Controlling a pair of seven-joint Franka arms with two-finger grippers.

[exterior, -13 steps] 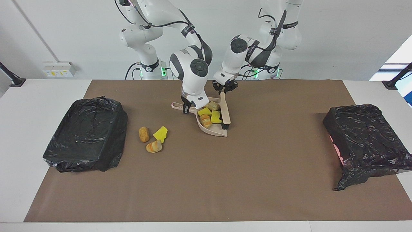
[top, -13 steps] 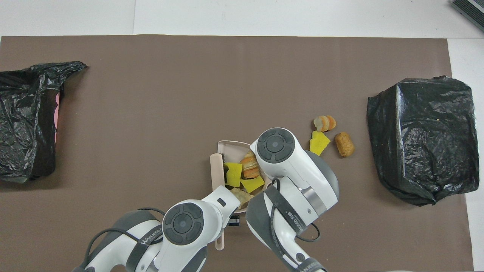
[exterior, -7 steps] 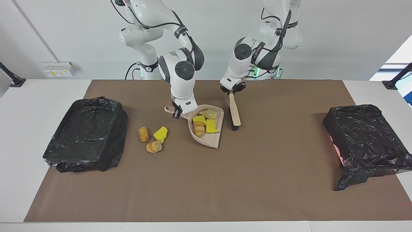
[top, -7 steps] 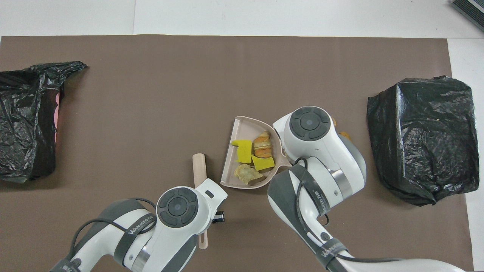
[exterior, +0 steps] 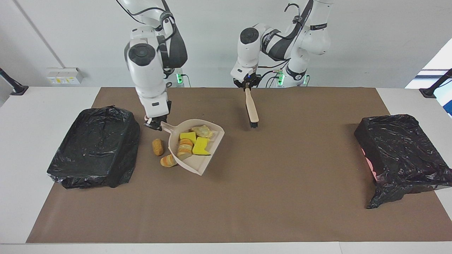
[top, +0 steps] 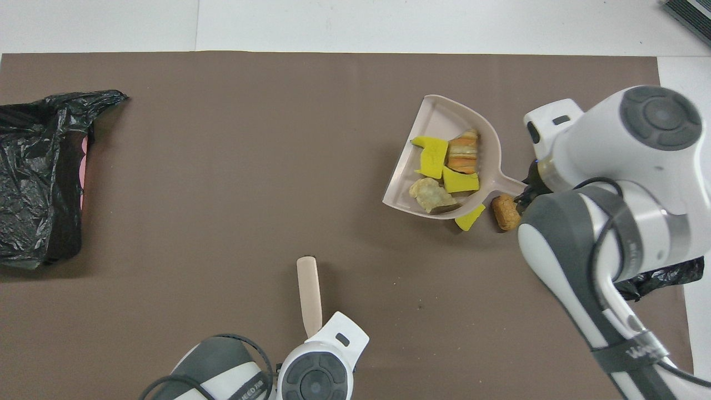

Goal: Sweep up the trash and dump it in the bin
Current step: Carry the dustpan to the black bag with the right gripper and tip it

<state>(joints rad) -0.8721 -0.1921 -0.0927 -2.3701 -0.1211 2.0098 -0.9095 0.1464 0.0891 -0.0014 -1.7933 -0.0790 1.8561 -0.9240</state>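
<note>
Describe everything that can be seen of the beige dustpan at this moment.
The dustpan looks like smooth beige plastic: a flat scoop with a raised curved rim and a short handle. The right gripper holds the handle with shut jaws and carries it tilted above the mat, over loose scraps beside the black-bagged bin. Four scraps lie inside it: two yellow chunks, two bread-like pieces.

Hidden: bin (top: 661, 275) mostly under right arm | yellow scrap (top: 469, 218) partly under dustpan (top: 444, 119) | cut off: second bin (top: 33, 183) at edge
</note>
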